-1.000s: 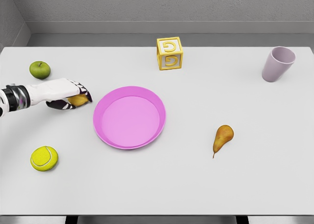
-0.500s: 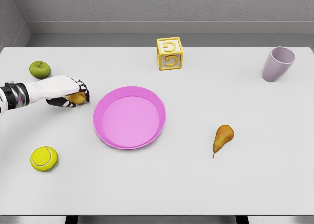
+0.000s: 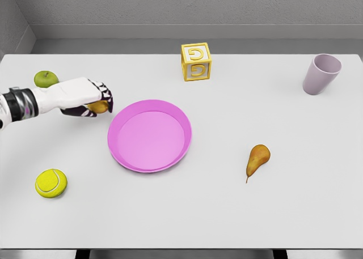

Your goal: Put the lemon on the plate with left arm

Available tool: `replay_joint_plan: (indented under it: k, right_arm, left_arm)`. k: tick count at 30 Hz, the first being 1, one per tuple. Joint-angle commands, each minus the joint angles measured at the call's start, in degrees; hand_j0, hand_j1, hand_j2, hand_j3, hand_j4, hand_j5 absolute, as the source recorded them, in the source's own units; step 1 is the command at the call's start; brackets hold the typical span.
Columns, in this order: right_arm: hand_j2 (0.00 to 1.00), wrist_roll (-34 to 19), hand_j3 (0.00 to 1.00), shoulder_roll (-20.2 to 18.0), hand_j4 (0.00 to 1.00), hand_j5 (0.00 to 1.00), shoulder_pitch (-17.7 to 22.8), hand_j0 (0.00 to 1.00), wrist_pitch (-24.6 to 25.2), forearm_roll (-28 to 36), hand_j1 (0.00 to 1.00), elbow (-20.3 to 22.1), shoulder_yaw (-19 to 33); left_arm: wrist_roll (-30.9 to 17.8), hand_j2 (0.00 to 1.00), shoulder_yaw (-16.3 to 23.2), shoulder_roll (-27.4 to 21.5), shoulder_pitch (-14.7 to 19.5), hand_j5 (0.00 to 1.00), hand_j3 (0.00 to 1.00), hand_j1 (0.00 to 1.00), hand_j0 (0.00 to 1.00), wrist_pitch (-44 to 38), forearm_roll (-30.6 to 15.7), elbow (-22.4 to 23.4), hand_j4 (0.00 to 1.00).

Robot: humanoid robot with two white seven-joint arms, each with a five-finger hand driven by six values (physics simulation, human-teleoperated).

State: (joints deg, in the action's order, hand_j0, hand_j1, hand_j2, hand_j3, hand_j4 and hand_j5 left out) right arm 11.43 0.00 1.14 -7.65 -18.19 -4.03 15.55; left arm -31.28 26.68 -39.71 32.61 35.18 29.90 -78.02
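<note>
The small yellow lemon (image 3: 99,106) sits at the left of the frame, mostly hidden inside the white five-finger left hand (image 3: 85,97), whose dark-tipped fingers (image 3: 106,98) curl over and around it so that only a sliver of yellow rind shows beneath them; the hand is clenched on the fruit, and whether the lemon rests on the table or is lifted clear of it cannot be told from this view. As a judgement, a lemon of this kind is light, firm and rounded with a waxy skin, so it can roll or squirt out of a loose hold; a wrap across its widest middle, fingers on 1 side and thumb opposite, looks like the safest place to take it, and that appears to be roughly the hold used here. Just right of the hand lies the round pink plastic plate (image 3: 120,158), shallow-rimmed, holding nothing and close to the fingertips without touching them. A green apple (image 3: 45,78) lies just above the forearm, and a yellow-green tennis ball (image 3: 51,183) lies at the lower left. Farther off are a yellow letter block (image 3: 196,61) at upper centre, a brown pear (image 3: 257,158) at right of centre and a pale lilac cup (image 3: 320,73) at upper right, all on the white table (image 3: 238,213). The right arm is out of view.
</note>
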Motion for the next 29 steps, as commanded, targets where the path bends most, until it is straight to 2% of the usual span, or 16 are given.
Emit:
replay_joint_plan:
  k: [1,4,6,9,10,11,16,18,22,25,29]
  right_arm:
    - [1.0,0.0,1.0,0.0,1.0,1.0,0.0,1.0,0.0,0.0,1.0,0.0,0.0]
    - [1.0,0.0,1.0,0.0,1.0,1.0,0.0,1.0,0.0,0.1,1.0,0.0,0.0]
    - [1.0,0.0,1.0,0.0,1.0,1.0,0.0,1.0,0.0,0.0,1.0,0.0,0.0]
    - [1.0,0.0,1.0,0.0,1.0,1.0,0.0,1.0,0.0,0.0,1.0,0.0,0.0]
    - [1.0,0.0,1.0,0.0,1.0,1.0,0.0,1.0,0.0,0.0,1.0,0.0,0.0]
    - [1.0,0.0,1.0,0.0,1.0,1.0,0.0,1.0,0.0,0.1,1.0,0.0,0.0]
    - [1.0,0.0,1.0,0.0,1.0,1.0,0.0,1.0,0.0,0.1,1.0,0.0,0.0]
    - [1.0,0.0,1.0,0.0,1.0,1.0,0.0,1.0,0.0,0.0,1.0,0.0,0.0]
    - [1.0,0.0,1.0,0.0,1.0,1.0,0.0,1.0,0.0,0.0,1.0,0.0,0.0]
    - [1.0,0.0,1.0,0.0,1.0,1.0,0.0,1.0,0.0,0.0,1.0,0.0,0.0]
    - [1.0,0.0,1.0,0.0,1.0,1.0,0.0,1.0,0.0,0.0,1.0,0.0,0.0]
  left_arm:
    - [-0.4,0.48,-0.1,0.1,-0.1,0.48,0.48,0.48,0.48,-0.2,-0.5,-4.6,0.48]
    - [-0.4,0.48,0.6,0.2,-1.9,0.48,0.48,0.48,0.48,-0.2,-0.8,-10.7,0.48]
    - [-0.5,0.48,3.4,0.4,-3.1,0.48,0.48,0.48,0.48,-0.2,-0.8,-16.4,0.48]
    - [-1.4,0.48,3.9,0.9,-3.2,0.48,0.48,0.48,0.48,-0.2,-1.1,-18.0,0.48]
    - [-1.2,0.65,3.7,0.9,-3.6,0.65,0.65,0.65,0.65,-0.2,-2.0,-17.8,0.65]
    - [-1.0,1.0,3.5,1.3,-3.9,1.0,1.0,1.0,1.0,-0.2,-2.8,-17.5,1.0]
    - [-1.1,1.0,2.2,1.5,-3.7,1.0,1.0,1.0,1.0,-0.2,-3.2,-17.1,1.0]
    - [-1.0,1.0,-3.6,0.9,-3.8,1.0,1.0,1.0,1.0,-0.2,-3.3,-14.2,1.0]
    - [-1.0,1.0,-11.2,-0.1,-4.0,1.0,1.0,1.0,1.0,-0.2,-3.7,-5.0,1.0]
    - [-1.1,1.0,-11.7,-0.1,-4.0,1.0,1.0,1.0,1.0,-0.2,-8.2,5.3,1.0]
    - [-1.6,1.0,-11.2,-0.1,-4.0,1.0,1.0,1.0,1.0,-0.2,-8.0,5.0,1.0]
